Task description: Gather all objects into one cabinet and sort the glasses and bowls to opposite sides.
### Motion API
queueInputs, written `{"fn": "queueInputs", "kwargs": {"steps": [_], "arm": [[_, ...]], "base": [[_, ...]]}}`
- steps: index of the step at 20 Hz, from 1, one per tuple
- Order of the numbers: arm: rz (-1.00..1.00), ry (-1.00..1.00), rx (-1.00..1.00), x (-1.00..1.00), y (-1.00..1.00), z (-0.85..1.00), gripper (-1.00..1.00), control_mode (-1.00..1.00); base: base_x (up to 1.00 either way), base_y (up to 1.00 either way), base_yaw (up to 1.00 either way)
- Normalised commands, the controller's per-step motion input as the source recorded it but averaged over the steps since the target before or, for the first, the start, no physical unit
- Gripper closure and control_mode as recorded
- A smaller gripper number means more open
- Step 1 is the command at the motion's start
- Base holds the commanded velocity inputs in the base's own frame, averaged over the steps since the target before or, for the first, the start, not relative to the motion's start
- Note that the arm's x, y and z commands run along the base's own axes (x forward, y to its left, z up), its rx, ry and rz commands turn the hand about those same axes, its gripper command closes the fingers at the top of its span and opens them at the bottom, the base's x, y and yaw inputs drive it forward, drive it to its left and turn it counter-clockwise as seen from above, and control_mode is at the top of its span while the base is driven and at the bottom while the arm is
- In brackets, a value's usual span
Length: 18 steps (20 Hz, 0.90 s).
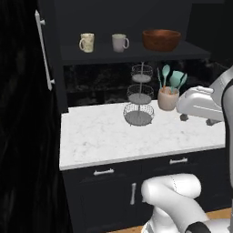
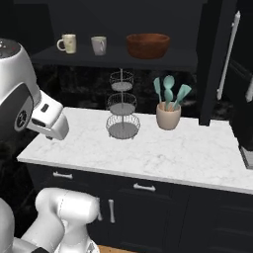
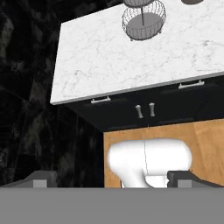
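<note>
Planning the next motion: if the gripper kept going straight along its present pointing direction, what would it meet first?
Judging by the hand view, probably the black lower cabinet front just under the marble countertop's edge, near the paired handles; depth is unclear.

The white arm rises from its rounded base link low in both base views, bends up through a dark-jointed elbow at the frame edge, and its upper link reaches out level over the counter edge. In the hand view the camera looks steeply down past the arm's own white body. The gripper (image 3: 111, 178) shows there as two dark fingertips (image 3: 41, 178) set far apart at the bottom corners, the jaws spread wide with nothing between them. The hand touches nothing.
</note>
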Motion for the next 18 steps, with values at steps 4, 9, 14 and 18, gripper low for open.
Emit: {"fn": "queueInputs", "kwargs": {"steps": [4, 9, 14, 18], "arm": [[0.0, 0.0, 0.0, 0.0, 0.0, 0.0, -1.0, 1.0], [0.0, 0.0, 0.0, 0.0, 0.0, 0.0, -1.0, 1.0], [0.0, 0.0, 0.0, 0.0, 0.0, 0.0, -1.0, 1.0], [0.0, 0.0, 0.0, 0.0, 0.0, 0.0, -1.0, 1.0]], "base": [[-0.82, 0.0, 0.0], [-0.26, -0.08, 0.0], [-0.1, -0.42, 0.0], [-0.07, -0.51, 0.0]]}}
